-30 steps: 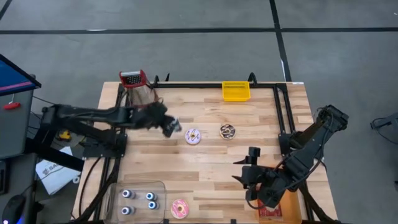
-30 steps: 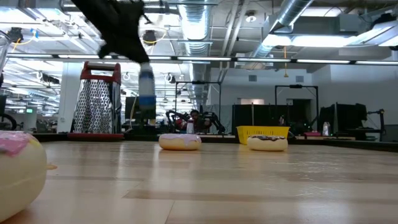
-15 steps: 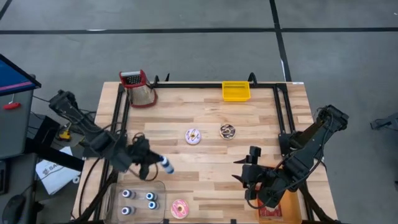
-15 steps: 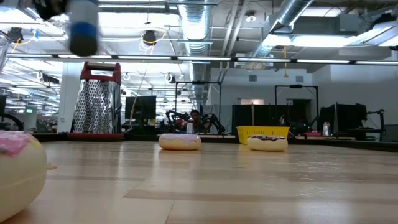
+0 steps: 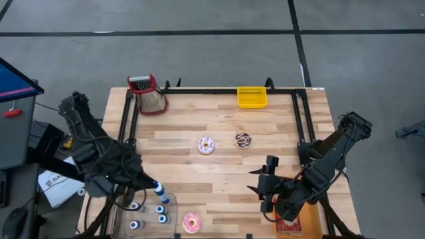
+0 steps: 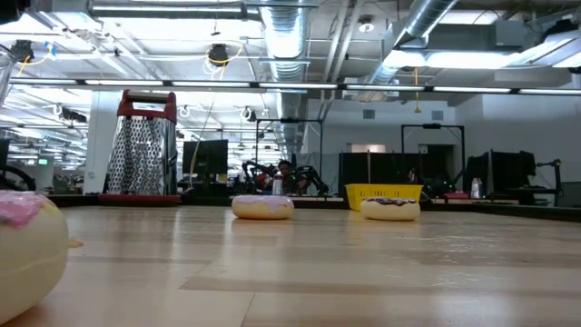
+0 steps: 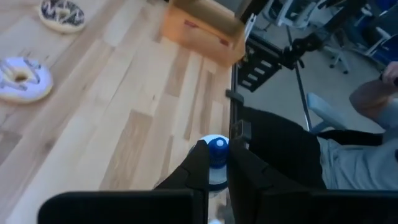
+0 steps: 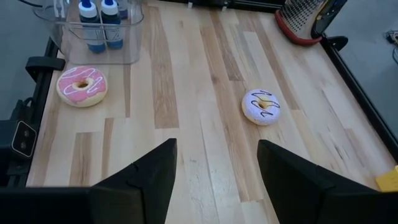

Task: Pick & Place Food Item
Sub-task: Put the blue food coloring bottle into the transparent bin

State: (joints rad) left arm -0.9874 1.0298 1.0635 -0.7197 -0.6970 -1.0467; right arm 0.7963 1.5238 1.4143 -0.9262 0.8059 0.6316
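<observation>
My left tool (image 5: 154, 188) is clamped on a small blue-capped bottle (image 5: 160, 194), holding it at the far right corner of the clear plastic bin (image 5: 171, 199) that sits at the near left of the desk (image 5: 219, 169); in the left wrist view the bottle's blue cap (image 7: 216, 145) shows right between my two dark fingers (image 7: 194, 163), which are pressed in on either side of it. Four more blue-capped bottles (image 5: 136, 207) stand upright inside that bin, two along its left side and two near its right. Just to the right of the bin, at the near edge of the desk, lies the pink-frosted donut (image 5: 192, 222) with white swirls. My right tool (image 5: 268, 186) waits over the near right part of the desk with its fingers (image 8: 149, 171) about half open and nothing between them, looking across toward the bin and the pink donut. Out in the middle of the desk are the white-frosted donut (image 5: 206, 145) and, just to its right, the chocolate-frosted donut (image 5: 243, 140), close together but not touching. A yellow tray (image 5: 252, 97) sits at the far edge, right of centre, and a metal box grater with a red handle (image 5: 147, 93) stands at the far left corner. A flat orange box (image 5: 300, 222) lies at the near right corner beneath my right arm.
</observation>
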